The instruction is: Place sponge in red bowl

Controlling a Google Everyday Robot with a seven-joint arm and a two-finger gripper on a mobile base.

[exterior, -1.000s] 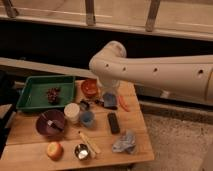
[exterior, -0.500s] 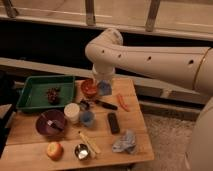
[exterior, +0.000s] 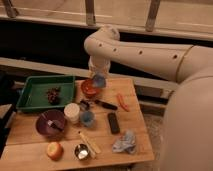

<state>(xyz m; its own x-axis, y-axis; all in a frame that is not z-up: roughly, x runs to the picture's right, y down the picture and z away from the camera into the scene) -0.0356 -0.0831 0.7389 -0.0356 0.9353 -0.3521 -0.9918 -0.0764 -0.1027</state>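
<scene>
The red bowl (exterior: 89, 90) stands on the wooden table (exterior: 135, 90) at its far middle, just right of the green tray. My gripper (exterior: 98, 79) hangs from the big white arm (exterior: 145, 52) right above the bowl's far right rim. It is shut on the pale blue sponge (exterior: 99, 81), which sits high above the rim. The gripper's fingers are mostly hidden behind the sponge and the wrist.
A green tray (exterior: 33, 89) with dark grapes (exterior: 53, 95) lies at the left. Nearer are a white cup (exterior: 72, 112), a blue cup (exterior: 87, 118), a purple bowl (exterior: 50, 124), an apple (exterior: 54, 150), a black remote (exterior: 113, 123), a blue cloth (exterior: 125, 143) and a red pepper (exterior: 121, 102).
The arm has swung left and away from me, carrying the blue sponge from the table's middle right to high above the red bowl's rim.
</scene>
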